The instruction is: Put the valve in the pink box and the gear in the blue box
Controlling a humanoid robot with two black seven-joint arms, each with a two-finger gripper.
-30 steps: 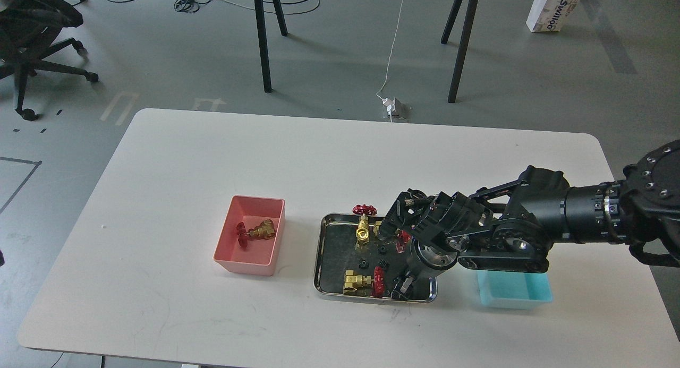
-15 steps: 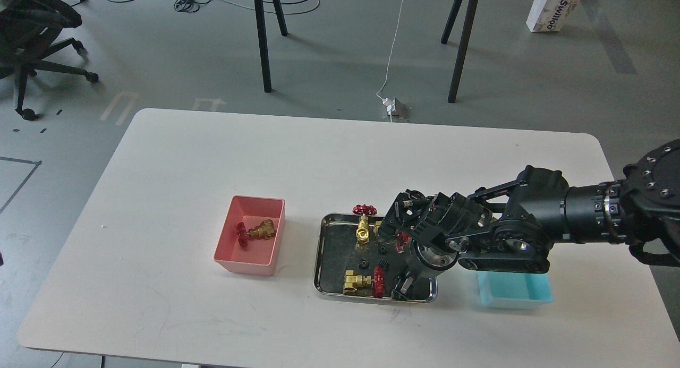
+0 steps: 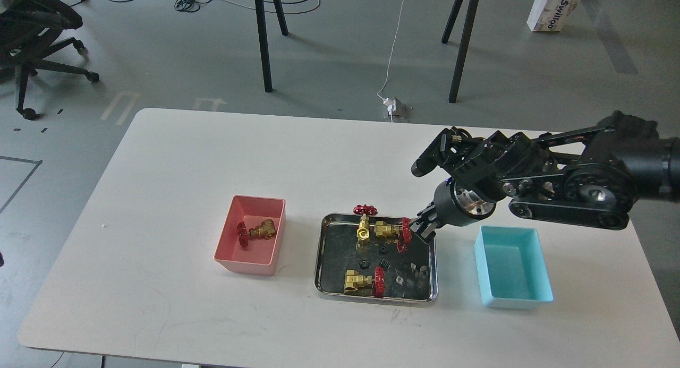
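The right tool (image 3: pixel 425 227) hangs over the steel tray's (image 3: pixel 324 251) right rim; whether it grips a gear I cannot tell. The blue box (image 3: pixel 512 299), empty, lies to its right, nearest this arm.

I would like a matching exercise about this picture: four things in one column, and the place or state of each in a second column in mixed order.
Things:
1. pink box
2. blue box
3. steel tray
4. right end effector

Places or states:
A. between the two boxes, holding three valves and small gears
B. raised above the tray's far right corner
C. on the table's left side, one valve inside
D. on the right, nothing visible inside

Pairs: 1-C, 2-D, 3-A, 4-B
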